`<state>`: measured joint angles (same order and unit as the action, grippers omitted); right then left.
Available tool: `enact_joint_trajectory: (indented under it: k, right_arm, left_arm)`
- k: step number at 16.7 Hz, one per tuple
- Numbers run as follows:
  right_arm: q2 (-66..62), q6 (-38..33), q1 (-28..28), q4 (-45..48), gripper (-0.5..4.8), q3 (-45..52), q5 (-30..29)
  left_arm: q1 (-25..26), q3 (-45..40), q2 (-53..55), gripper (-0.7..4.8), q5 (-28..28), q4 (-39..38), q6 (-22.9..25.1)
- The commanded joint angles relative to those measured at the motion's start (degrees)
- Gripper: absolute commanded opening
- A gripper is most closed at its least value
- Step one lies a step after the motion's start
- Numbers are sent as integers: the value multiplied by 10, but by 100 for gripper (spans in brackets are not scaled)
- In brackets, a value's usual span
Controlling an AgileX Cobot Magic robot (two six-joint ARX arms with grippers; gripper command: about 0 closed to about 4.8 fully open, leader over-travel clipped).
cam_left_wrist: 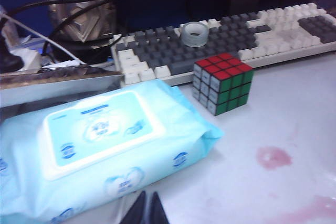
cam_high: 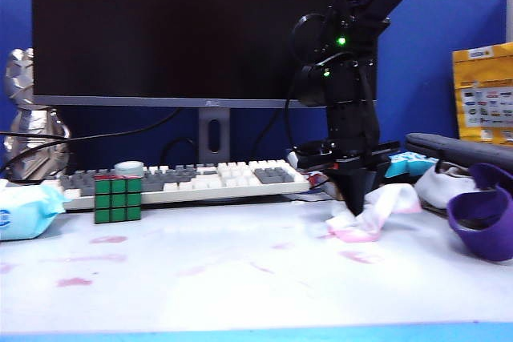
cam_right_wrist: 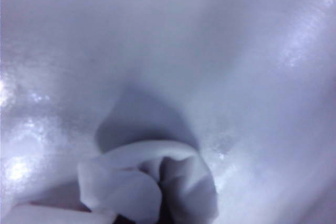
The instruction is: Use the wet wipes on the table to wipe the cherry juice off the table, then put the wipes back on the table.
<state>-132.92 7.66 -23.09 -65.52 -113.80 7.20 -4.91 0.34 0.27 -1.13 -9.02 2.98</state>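
The wet wipes (cam_high: pixel 375 215), a crumpled white sheet with pink stains, lie on the table (cam_high: pixel 240 302) at the right, and my right gripper (cam_high: pixel 353 200) points down, shut on them. In the right wrist view the bunched wet wipes (cam_right_wrist: pixel 152 182) cover the fingertips and press on the wet table (cam_right_wrist: pixel 210 51). Cherry juice shows as pink smears at the left (cam_high: pixel 108 239), near the front left (cam_high: pixel 74 282) and beside the wipes (cam_high: pixel 361 256). My left gripper (cam_left_wrist: pixel 147 207) hovers shut and empty beside the light-blue wipes packet (cam_left_wrist: pixel 100 150), with a juice blotch (cam_left_wrist: pixel 273 157) off to one side.
A Rubik's cube (cam_high: pixel 117 199) stands in front of the keyboard (cam_high: pixel 208 179), under the monitor (cam_high: pixel 184 30). The wipes packet (cam_high: pixel 24 212) lies at the far left. A white bundle with a purple strap (cam_high: pixel 481 215) sits at the far right.
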Motion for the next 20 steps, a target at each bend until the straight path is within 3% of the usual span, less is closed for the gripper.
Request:
enact_joint_trajectory:
  k: [1, 6, 9, 10, 12, 14, 18, 20]
  right_arm:
    - [-15, 37, -51, -10, -1, 9, -124]
    - [-15, 74, -172, -13, -1, 8, -179]
    - [-15, 74, -197, -11, -1, 8, -169]
    - [-15, 73, -196, -8, -1, 8, -154]
    - [-15, 71, -174, 7, -1, 8, -68]
    - [-15, 71, -143, 22, -1, 8, -40]
    - [-14, 69, -96, 25, -1, 7, -41]
    - [-14, 68, -101, -5, -1, 7, -80]
  left_arm:
    - [1, 0, -2, 23, -2, -7, 0]
    - [1, 0, -2, 23, -2, -8, 0]
    - [1, 0, -2, 23, -1, -8, 0]
    - [1, 0, -2, 23, -2, -7, 0]
    - [1, 0, -2, 23, -2, -7, 0]
    - [2, 0, -2, 23, -2, -7, 0]
    - [14, 0, -2, 23, 2, -8, 0]
    - [46, 0, -2, 23, 3, -7, 0]
